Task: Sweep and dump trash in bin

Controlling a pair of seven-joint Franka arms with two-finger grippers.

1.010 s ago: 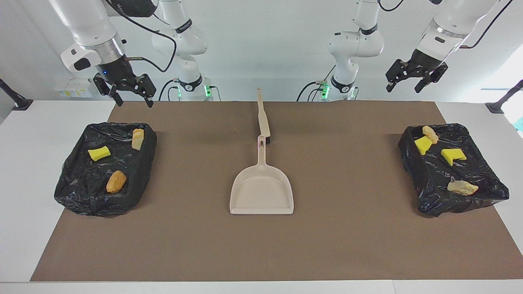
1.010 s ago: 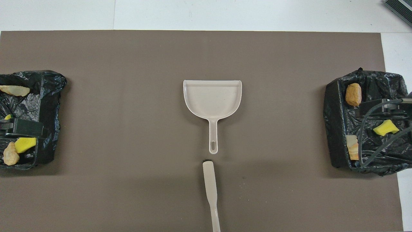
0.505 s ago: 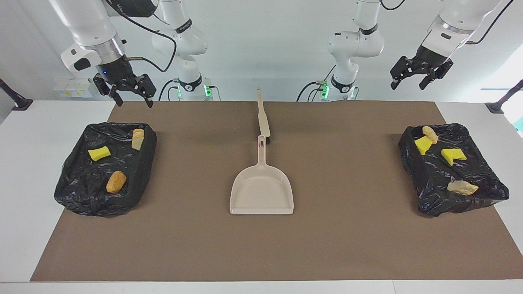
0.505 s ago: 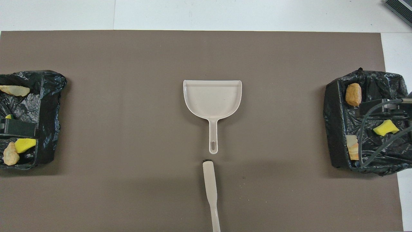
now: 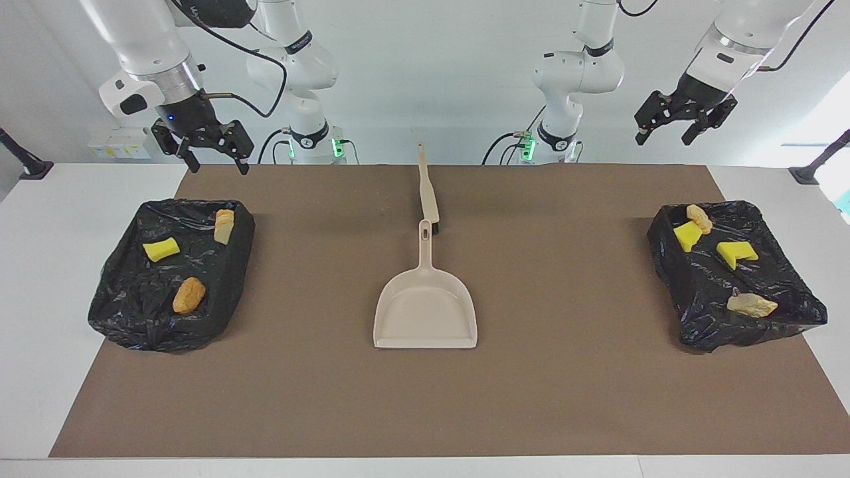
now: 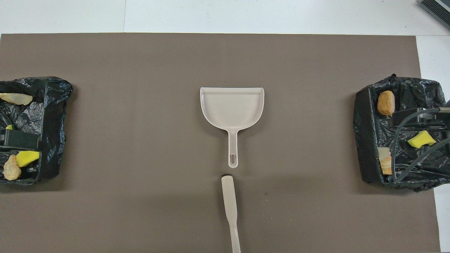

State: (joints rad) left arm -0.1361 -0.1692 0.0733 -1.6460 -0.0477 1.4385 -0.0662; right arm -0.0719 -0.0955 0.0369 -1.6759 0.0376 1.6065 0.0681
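Observation:
The trash lies in two bins lined with black bags. The bin [image 5: 133,318] at the right arm's end holds a yellow chunk [image 5: 161,249] and two bread pieces [image 5: 224,226] [image 5: 189,295]. Several pieces lie in the bin [image 5: 697,318] at the left arm's end, among them two yellow chunks [image 5: 687,236] [image 5: 736,252] and a pale roll [image 5: 751,305]. My right gripper [image 5: 220,167] hangs open over its bin. High above the other bin, my left gripper [image 5: 662,140] is open and holds nothing.
A beige dustpan [image 5: 426,312] lies mid-mat with its handle toward the robots. The beige brush [image 5: 428,192] lies in line with it, nearer the robots. Both rest on a brown mat [image 6: 140,140].
My left gripper has risen a little above its bin. The right gripper, dustpan, brush and trash have not moved.

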